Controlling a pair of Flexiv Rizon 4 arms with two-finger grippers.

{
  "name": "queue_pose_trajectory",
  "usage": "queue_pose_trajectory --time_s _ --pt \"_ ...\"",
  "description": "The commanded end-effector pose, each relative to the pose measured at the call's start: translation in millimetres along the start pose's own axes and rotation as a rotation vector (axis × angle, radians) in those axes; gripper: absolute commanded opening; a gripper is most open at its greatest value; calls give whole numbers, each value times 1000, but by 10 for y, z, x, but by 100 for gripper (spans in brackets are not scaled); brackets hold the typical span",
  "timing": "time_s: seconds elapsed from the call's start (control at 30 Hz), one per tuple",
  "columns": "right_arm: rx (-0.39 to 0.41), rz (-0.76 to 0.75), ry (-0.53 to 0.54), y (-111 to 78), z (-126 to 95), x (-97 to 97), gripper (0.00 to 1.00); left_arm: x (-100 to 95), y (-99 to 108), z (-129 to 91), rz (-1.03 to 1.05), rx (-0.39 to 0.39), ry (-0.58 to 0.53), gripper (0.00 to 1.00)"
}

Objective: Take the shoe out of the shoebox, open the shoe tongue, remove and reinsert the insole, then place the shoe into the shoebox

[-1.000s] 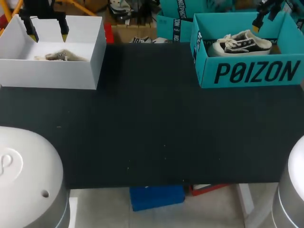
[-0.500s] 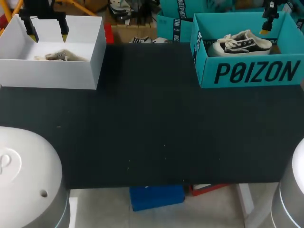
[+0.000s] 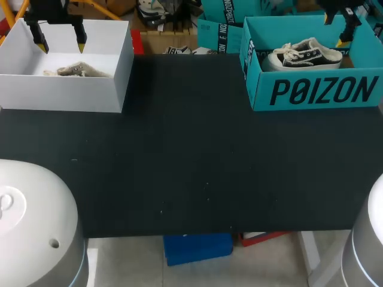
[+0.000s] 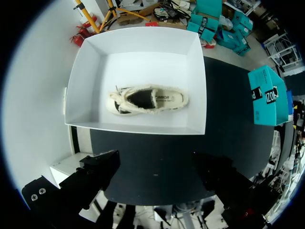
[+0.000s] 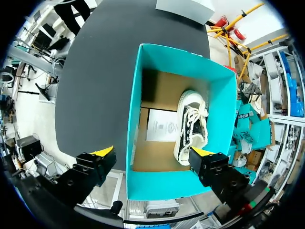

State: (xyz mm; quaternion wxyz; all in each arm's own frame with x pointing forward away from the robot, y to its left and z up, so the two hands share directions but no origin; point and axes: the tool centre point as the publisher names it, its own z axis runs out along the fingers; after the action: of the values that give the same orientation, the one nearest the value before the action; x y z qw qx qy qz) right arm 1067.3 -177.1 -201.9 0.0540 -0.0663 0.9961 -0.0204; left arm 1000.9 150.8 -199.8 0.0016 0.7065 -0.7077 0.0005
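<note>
Sitting in the teal shoebox (image 3: pixel 311 89), tabletop's far right corner — black-and-white shoe (image 3: pixel 305 55). Right gripper (image 5: pixel 152 152) above it, fingers apart, empty. Left gripper (image 3: pixel 61 43) also spread, above white box (image 3: pixel 66 92) at far left corner — cream shoe (image 3: pixel 75 70) inside.

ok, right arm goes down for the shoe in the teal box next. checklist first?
1. Right end effector open: ok, fingers spread above the teal shoebox.
2. Shoe upright, laces up: ok.
3. Shoe centred between fingers: not ok, it lies ahead of one finger.
4. Box free of obstructions: ok, only a paper sheet beside the shoe.
5. Finger height over the rim: cannot tell.
6. Left end effector out of the way: ok, open over the white box.
</note>
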Motion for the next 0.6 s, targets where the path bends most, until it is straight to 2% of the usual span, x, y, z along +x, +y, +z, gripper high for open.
queue_pose_trajectory --time_s 0.03,0.3,0.6 --pt "16 -3 43 -21 67 -134 100 5 2 -2 -1 -1 -2 100" --pt "24 -16 60 -50 171 -366 100 5 2 -2 -1 -1 -2 100" --pt "-1 10 54 -6 444 -544 100 5 2 -2 -1 -1 -2 100"
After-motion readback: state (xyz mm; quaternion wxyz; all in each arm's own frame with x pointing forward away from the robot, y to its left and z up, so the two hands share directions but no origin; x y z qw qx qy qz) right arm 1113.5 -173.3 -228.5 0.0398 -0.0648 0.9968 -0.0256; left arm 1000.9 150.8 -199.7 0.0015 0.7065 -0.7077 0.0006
